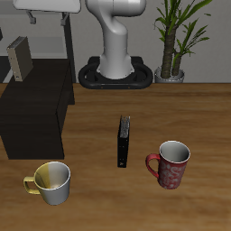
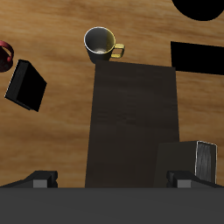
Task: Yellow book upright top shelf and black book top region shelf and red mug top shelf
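The jaws of the gripper (image 2: 112, 179) stand apart and empty above the shelf (image 1: 41, 108), where the yellow book (image 1: 18, 58) stands upright just beside them; a careless pull-away could topple it. The cream mug (image 1: 51, 181) sits below. The black book (image 1: 124, 140) and red mug (image 1: 171, 163) wait well apart, unobstructed.

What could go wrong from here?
1. The yellow book stands upright near the shelf top's edge; a bump while placing other items could topple it.
2. The black book stands on a narrow edge on the table; a misaligned grasp could knock it flat.
3. The red mug sits farthest from the shelf, so it faces the longest carry.
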{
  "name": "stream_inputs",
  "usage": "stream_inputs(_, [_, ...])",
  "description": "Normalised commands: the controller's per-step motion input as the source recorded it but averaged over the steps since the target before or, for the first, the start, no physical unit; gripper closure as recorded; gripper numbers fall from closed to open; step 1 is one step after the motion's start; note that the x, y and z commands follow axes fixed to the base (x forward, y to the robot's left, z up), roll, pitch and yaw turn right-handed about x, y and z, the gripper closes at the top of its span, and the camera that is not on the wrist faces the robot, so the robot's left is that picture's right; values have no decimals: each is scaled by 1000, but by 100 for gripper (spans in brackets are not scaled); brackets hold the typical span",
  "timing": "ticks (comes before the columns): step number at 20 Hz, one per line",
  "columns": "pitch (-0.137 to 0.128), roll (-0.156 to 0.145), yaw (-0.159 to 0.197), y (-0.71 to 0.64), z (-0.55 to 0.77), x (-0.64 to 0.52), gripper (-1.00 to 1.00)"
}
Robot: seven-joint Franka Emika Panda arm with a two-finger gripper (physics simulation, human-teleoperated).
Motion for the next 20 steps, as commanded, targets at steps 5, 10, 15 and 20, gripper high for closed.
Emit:
stream_inputs(5, [21, -17, -25, 715, -72, 374, -100])
stream_inputs(10, [-6, 19, -6, 707, -103, 276, -100])
stream_inputs(15, [-2, 24, -34, 620, -144, 352, -100])
stream_inputs(20, [36, 117, -23, 551, -319, 407, -100])
